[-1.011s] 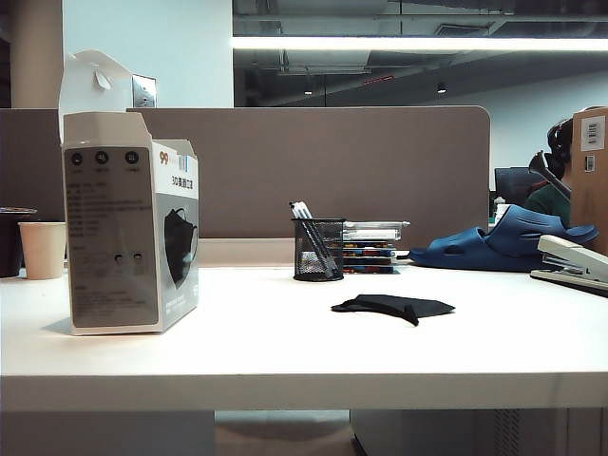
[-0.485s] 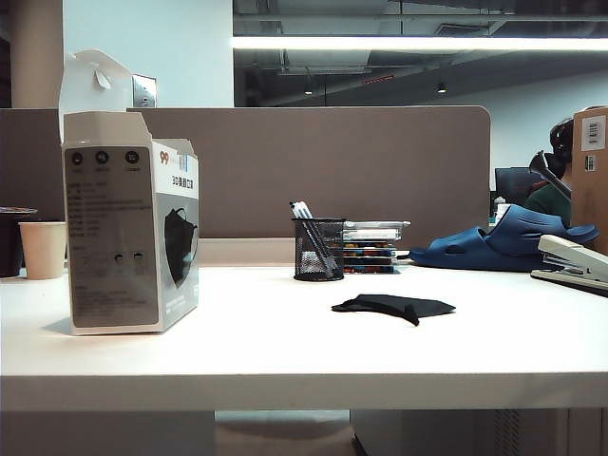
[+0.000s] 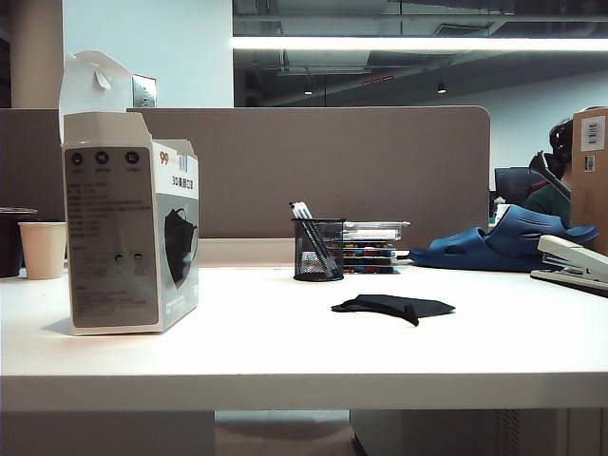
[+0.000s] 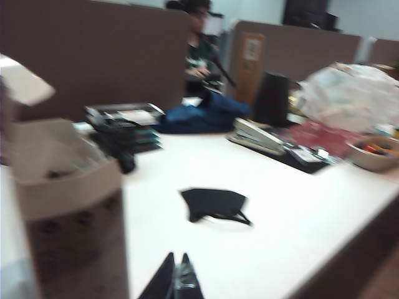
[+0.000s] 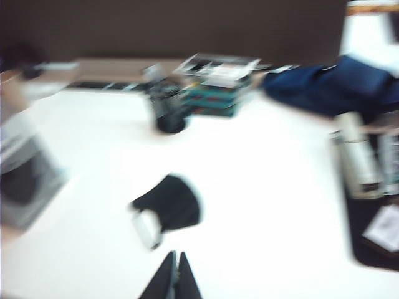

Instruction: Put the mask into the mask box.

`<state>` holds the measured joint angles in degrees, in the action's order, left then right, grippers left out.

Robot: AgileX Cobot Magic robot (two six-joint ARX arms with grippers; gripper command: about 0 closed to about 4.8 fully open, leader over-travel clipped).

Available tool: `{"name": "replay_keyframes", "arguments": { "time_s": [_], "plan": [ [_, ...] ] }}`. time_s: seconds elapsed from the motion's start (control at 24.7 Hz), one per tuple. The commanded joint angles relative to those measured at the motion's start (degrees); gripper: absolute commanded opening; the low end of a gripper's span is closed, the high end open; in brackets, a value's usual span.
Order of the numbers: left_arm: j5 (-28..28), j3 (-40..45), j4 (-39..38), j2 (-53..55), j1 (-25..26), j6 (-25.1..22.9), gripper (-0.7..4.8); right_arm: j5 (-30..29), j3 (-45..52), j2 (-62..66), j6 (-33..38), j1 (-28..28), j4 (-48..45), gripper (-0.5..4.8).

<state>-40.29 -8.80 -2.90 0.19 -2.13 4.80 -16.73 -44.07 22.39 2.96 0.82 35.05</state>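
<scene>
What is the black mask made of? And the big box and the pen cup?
The mask looks like soft matte fabric, lying limp and flat. The mask box seems printed cardboard, with folded flaps. The pen cup looks like black wire mesh, probably metal.

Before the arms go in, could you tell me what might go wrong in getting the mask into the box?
The mask lies flat and thin on the table, so a claw may scrape the top or catch only a loop. Both claws, left and right, are shut and must open first. The box stands tall and narrow with flaps up; a nudge could tip it.
</scene>
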Motion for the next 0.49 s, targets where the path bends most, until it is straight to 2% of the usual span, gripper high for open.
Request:
{"name": "replay_keyframes", "arguments": {
  "time_s": [0.04,0.28,0.32,0.36,0.4,0.49],
  "plan": [
    [-1.57,-1.14,-2.82,0.09,0.07,0.13,-0.06,-6.29,-6.8,8.33,-0.02,0.31,4.2,-0.03],
    [-1.2,-1.14,-3.98,0.09,0.07,0.15,-0.06,-7.87,-19.45,27.1,-3.65,1.38,10.25,0.06],
    [-0.83,-1.14,-4.66,0.09,0.07,0.13,-0.06,-7.8,-20.65,29.11,-3.72,1.97,10.91,0.3],
    [-0.85,-1.14,-6.54,0.09,0.09,0.11,-0.06,-7.85,-23.3,33.42,-5.46,3.76,12.72,1.2],
    [-0.85,-1.11,-7.26,0.09,0.09,0.11,-0.06,-7.8,-24.35,35.41,-6.49,4.76,13.2,1.54],
    [-0.85,-1.11,-8.39,0.09,0.09,0.11,-0.06,-7.63,-26.97,41.13,-8.7,7.76,13.27,1.72]
  ]
}}
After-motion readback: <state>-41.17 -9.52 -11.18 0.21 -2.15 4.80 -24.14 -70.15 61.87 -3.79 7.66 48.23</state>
